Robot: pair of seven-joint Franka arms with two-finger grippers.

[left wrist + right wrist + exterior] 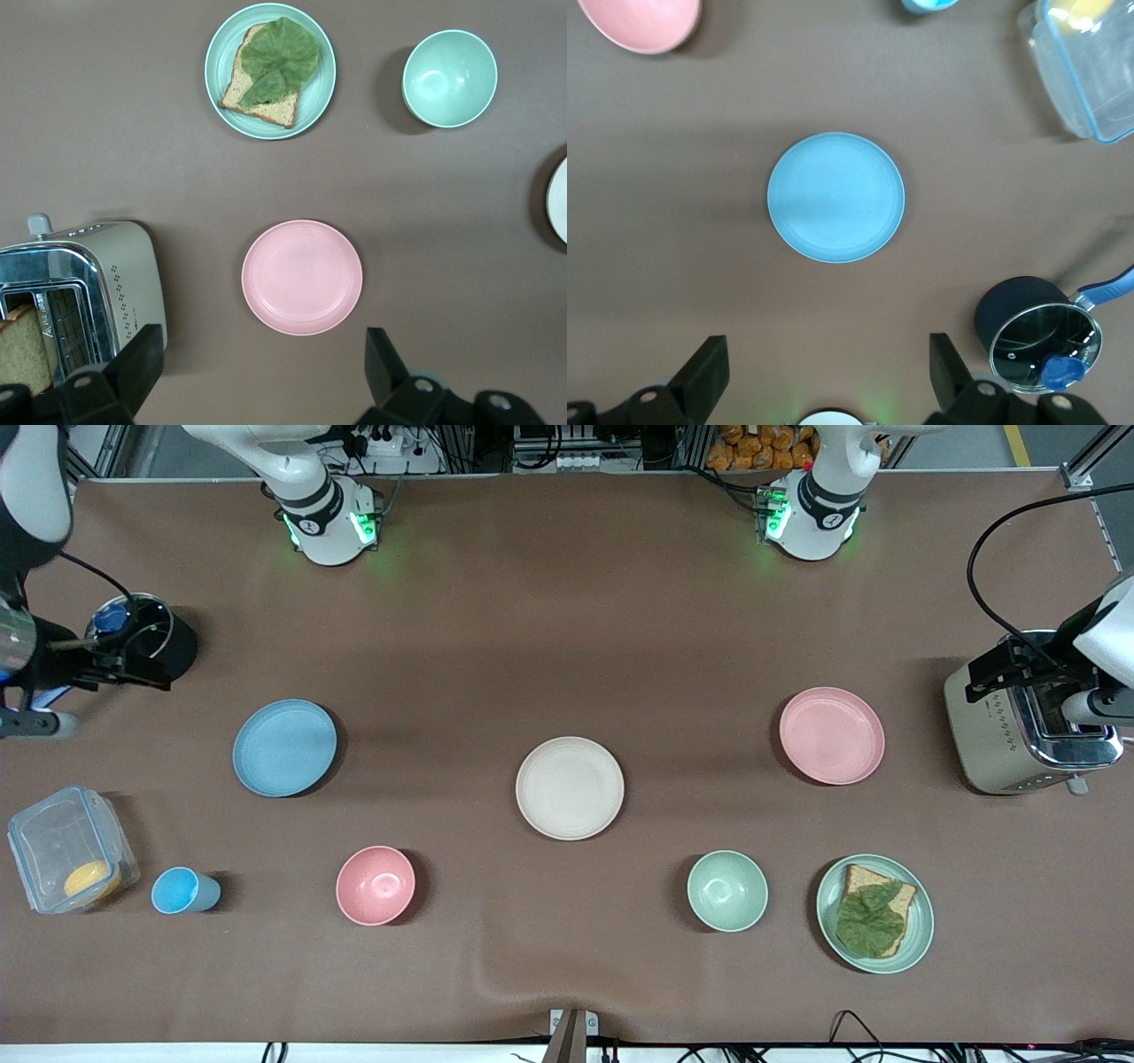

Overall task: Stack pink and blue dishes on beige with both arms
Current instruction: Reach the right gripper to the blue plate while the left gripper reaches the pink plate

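Observation:
The light blue plate (284, 747) lies flat toward the right arm's end of the table. The pale pink plate (832, 735) lies toward the left arm's end, and the cream-beige plate (570, 787) rests between them. All three are bare and apart. My right gripper (124, 669) hangs high over the black pot, open and empty; its wrist view shows the blue plate (835, 197) well clear of the gripper (830, 372). My left gripper (997, 671) hangs high over the toaster, open and empty, with the pink plate (301, 277) off its fingers (387, 363).
Nearer the front camera stand a blue cup (182, 890), a pink bowl (376, 885), a green bowl (727, 890) and a green plate (923, 908) with bread and a leaf. A clear lidded box (53, 841), a black pot (168, 646) and a toaster (1001, 753) sit at the table's ends.

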